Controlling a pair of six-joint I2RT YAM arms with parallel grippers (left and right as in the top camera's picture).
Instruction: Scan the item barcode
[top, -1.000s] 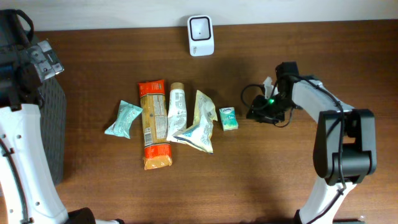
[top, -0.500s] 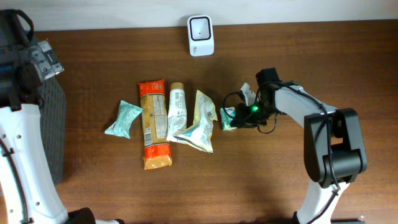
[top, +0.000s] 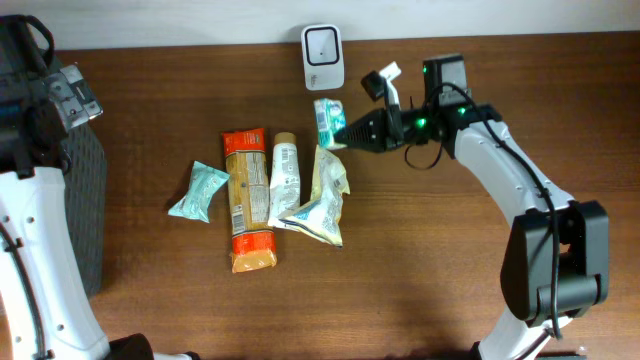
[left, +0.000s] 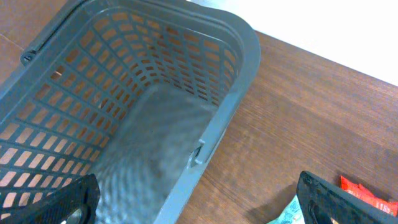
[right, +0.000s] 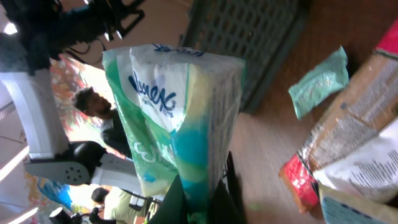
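The item is a small green-and-white Kleenex tissue pack (top: 328, 120), lifted off the table just below the white barcode scanner (top: 323, 57) at the back edge. My right gripper (top: 346, 130) is shut on it from the right. In the right wrist view the pack (right: 180, 118) fills the middle, pinched at its lower end between my right gripper's (right: 200, 190) dark fingers. My left gripper (left: 199, 208) hangs open and empty over the rim of a grey basket (left: 155, 74); its fingertips (left: 339, 199) are far apart.
A row of groceries lies mid-table: a teal sachet (top: 198, 190), an orange-red packet (top: 245, 200), a white tube (top: 285, 178) and white pouches (top: 322, 195). The grey basket (top: 88, 200) stands at the left edge.
My right gripper moved left to the tissue pack beside the pouches, shut on it, then lifted it up and back toward the scanner. The left arm has stayed still.
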